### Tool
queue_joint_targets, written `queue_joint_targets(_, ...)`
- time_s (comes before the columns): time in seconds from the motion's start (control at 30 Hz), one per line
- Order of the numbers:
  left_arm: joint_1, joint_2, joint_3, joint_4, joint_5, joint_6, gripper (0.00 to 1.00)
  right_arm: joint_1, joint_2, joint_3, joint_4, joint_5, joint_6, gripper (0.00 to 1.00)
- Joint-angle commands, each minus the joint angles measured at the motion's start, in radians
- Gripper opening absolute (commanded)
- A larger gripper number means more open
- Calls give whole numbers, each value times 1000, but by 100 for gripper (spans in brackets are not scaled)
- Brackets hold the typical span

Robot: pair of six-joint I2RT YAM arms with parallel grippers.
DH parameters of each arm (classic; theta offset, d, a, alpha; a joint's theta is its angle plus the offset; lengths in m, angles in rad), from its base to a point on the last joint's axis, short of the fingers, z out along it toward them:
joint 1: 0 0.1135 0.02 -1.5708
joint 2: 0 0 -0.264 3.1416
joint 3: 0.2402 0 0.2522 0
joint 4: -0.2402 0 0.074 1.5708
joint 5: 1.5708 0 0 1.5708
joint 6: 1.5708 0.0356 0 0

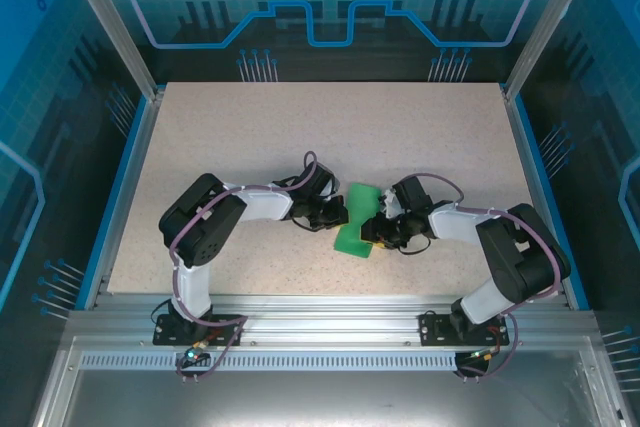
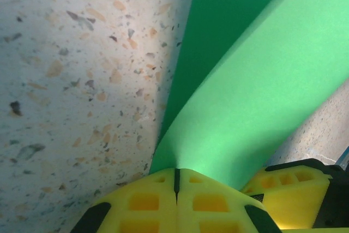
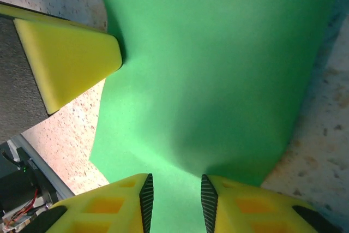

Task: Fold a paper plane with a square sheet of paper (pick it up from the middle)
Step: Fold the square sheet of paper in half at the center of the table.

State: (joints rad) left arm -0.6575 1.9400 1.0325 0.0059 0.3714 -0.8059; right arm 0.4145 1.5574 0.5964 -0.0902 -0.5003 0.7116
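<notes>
Two black robot arms meet near the middle of the speckled beige desk, their wrists turned toward each other, with the bright-green square sheet of thin paper between them. The sheet lies slightly nearer the front half of the desk, and in the overhead view it looks narrower than a flat square, its long side running away from the arm bases. The left gripper has its yellow fingers pressed tightly together, with only a thin dark seam between them. It is pinching the left edge of the sheet, which rises from the pinch in a curved, creased flap over a flatter green layer on the desk. The right gripper is at the opposite edge. Its yellow fingers are spread a little, leaving a clear gap between their black ribbed pads. The green paper runs into that gap, but the pads are not clamped on it. From the right wrist, the sheet bows upward and away, and one yellow finger of the left gripper touches its far upper-left edge. The two grippers sit close together, just beside each other, across the paper.
</notes>
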Motion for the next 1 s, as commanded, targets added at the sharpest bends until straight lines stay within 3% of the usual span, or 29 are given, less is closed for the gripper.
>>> queue_joint_targets(0.0,-20,57,-17,-109,-40,27,0,13,41,-25,-2,13,5,33)
queue_joint_targets(0.3,-21,54,-17,-114,-43,31,0,65,-105,-6,-66,12,19,34)
queue_joint_targets(0.7,-19,45,-21,-122,-46,37,0,86,-6,-101,20,42,44,33)
queue_joint_targets(0.97,-19,40,-17,-130,-48,36,0,98,-174,-89,-52,27,47,34)
